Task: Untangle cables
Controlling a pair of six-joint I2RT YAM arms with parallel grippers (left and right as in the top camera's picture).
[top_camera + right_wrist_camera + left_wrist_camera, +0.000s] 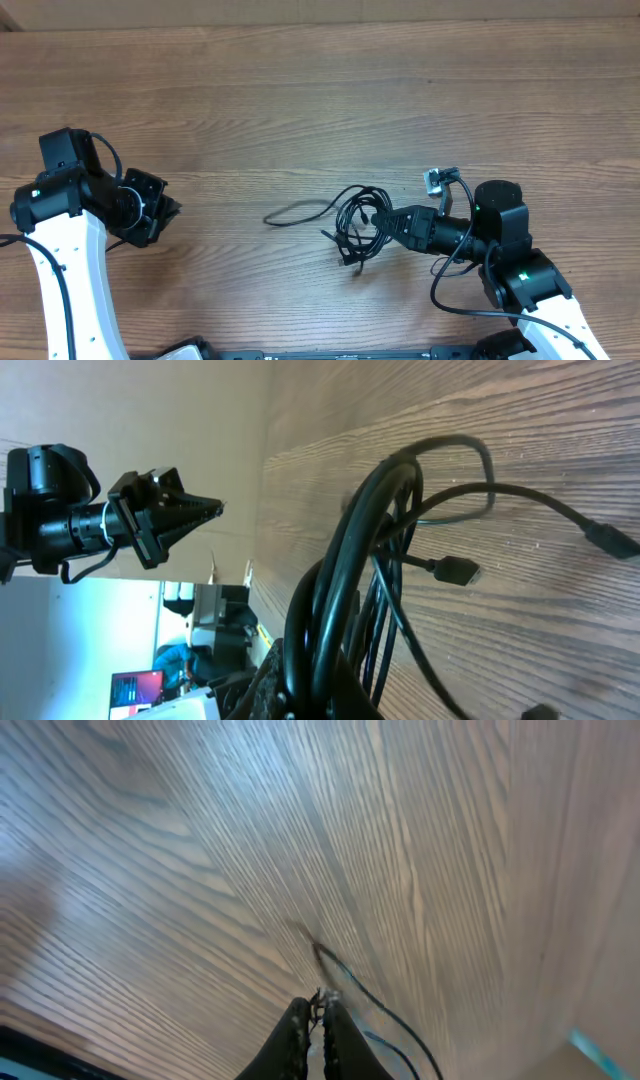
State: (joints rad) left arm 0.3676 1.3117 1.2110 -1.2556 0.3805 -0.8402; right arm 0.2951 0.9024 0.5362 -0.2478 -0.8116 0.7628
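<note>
Wood-grain laminate covers the table [300,90]. The black cables [355,225] hang above it as one knotted bunch of loops, toward 4 o'clock from the middle of the overhead view. One loose strand [295,212] runs out of the bunch toward 9 o'clock and ends above bare wood.

The right gripper [388,222] reaches in from 3 o'clock, its jaws clamped tight on the right-hand side of the bunch. In the right wrist view the thick sheaf of loops runs down into the grip at 6 o'clock. A small plug [456,570] and a second plug [610,542] hang free above the wood beyond it.

The left gripper [170,210] sits well apart at 9 o'clock from the bunch, tips pointing toward it. Its jaws are drawn almost together with nothing between them. In the left wrist view the strand's end hangs above the wood beyond those tips, apart from them.
</note>
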